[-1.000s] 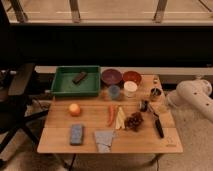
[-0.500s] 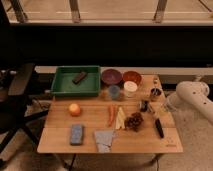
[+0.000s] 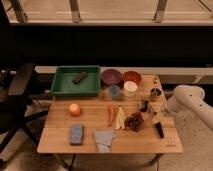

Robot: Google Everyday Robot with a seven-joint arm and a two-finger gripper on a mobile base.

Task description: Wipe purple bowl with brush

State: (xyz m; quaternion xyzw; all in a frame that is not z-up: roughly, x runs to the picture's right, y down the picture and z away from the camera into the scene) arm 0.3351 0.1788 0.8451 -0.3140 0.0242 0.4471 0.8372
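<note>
The purple bowl point(image 3: 111, 76) stands at the back middle of the wooden table point(image 3: 60, 142), left of a smaller red-orange bowl point(image 3: 132, 76). The brush point(image 3: 159, 128) lies on the table near its right edge, its black handle pointing toward the front and its paler head toward the back left. My white arm point(image 3: 186, 99) reaches in from the right. The gripper point(image 3: 161, 116) is low over the table at the brush's middle, far right of the purple bowl.
A green tray point(image 3: 62, 85) with a dark block point(image 3: 79, 77) stands back left. A blue-grey cup point(image 3: 114, 91), white cup point(image 3: 130, 88) and metal cup point(image 3: 155, 92) stand mid-table. An orange point(image 3: 74, 109), carrot point(image 3: 111, 114), blue sponge point(image 3: 76, 134) and grey cloth point(image 3: 103, 140) lie in front. A chair point(image 3: 15, 95) stands left.
My arm has shifted slightly left and down toward the brush. The objects on the table have not moved.
</note>
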